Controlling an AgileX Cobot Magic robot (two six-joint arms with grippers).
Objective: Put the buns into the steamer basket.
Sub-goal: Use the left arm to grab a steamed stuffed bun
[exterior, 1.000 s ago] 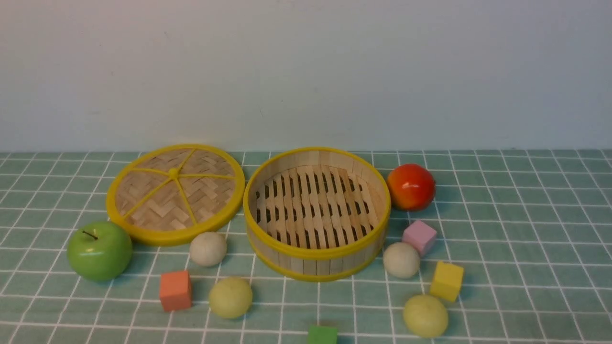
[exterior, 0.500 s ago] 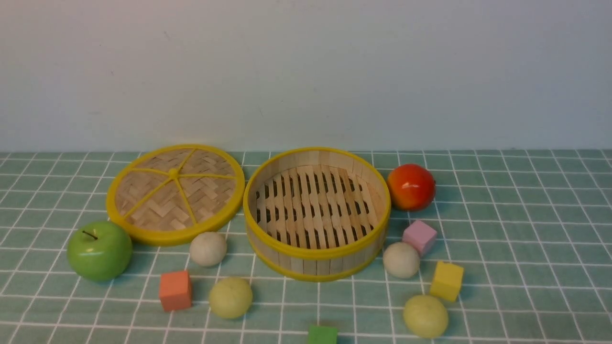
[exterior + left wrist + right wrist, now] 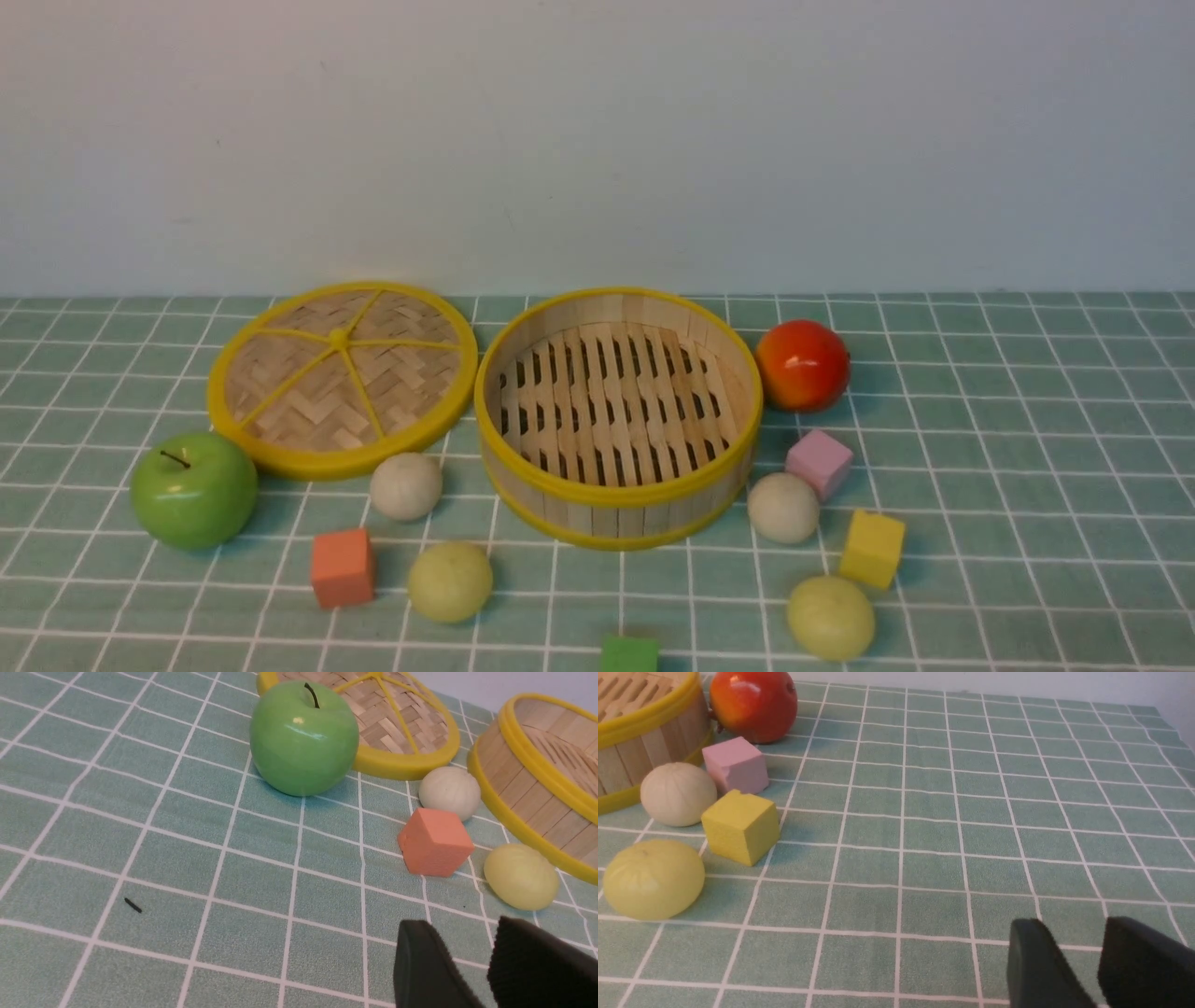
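The steamer basket stands in the middle of the tiled cloth with nothing in it. To its left lie an off-white bun and a pale yellow-green bun. On its right lie another off-white bun and another yellow-green bun. Neither arm shows in the front view. My left gripper is open and empty above the cloth, well short of the yellow-green bun. My right gripper is open and empty, well apart from the buns in its view.
The flat woven lid lies left of the basket, with a green apple in front of it. A red apple sits right of the basket. Orange, pink, yellow and green cubes lie among the buns.
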